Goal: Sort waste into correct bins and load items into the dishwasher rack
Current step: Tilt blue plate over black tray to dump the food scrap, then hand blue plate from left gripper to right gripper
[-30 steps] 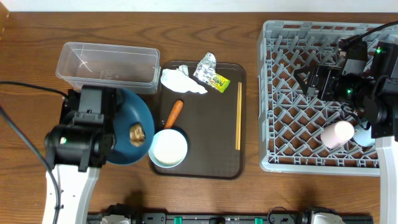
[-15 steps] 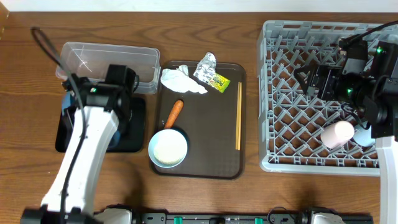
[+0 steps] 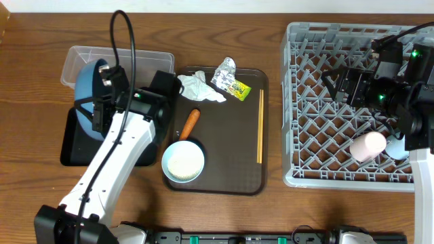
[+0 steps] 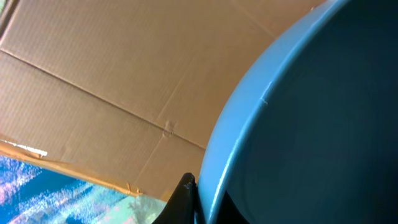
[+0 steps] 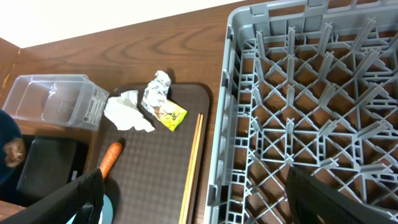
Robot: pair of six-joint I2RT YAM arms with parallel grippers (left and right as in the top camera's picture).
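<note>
1. Overhead:
   - Lifted and tipped since the earlier frames, the blue bowl [image 3: 84, 88] now stands on edge at the upper left. It is above where the clear tub [image 3: 139, 59] meets the black tray [image 3: 71, 152], carried by the left arm [image 3: 119, 152].
   - The right arm and the cups have not shifted.
   - On the brown serving tray [image 3: 230, 159] at centre lie the white tissue [image 3: 196, 87], foil [image 3: 225, 70], yellow-green wrapper [image 3: 239, 89], carrot [image 3: 190, 123] and chopsticks [image 3: 260, 127]. The light-blue bowl [image 3: 183, 163] of rice is there too.
   - At right, the dishwasher rack [image 3: 319, 135] holds the pink cup [image 3: 368, 144]. The light-blue cup [image 3: 399, 153] is just beside it, partly hidden.
   - The right arm's fingers [image 3: 337, 87] hang spread over the rack, gripping nothing.

2. Left wrist:
   - The bowl's rim sweeps across the right of the frame.
   - The left arm's fingers [image 4: 185, 194] show as two dark tips at the bottom edge, pressed to that rim and clamped tight on it.
   - Brown cardboard [image 4: 93, 74] fills the background.

3. Right wrist:
   - Both fingers sit at the lower corners, wide apart and empty.
   - At the far left edge a brown food lump [image 5: 13, 150] shows against the bowl's inside.
   - The tub looks empty.

4. Progress, as I judge it:
   - Two cups are loaded.
   - The bowl is being emptied.
   - No waste visibly sits in either bin yet.
   - All the tray's waste, both bowls and the chopsticks are left to do.
</note>
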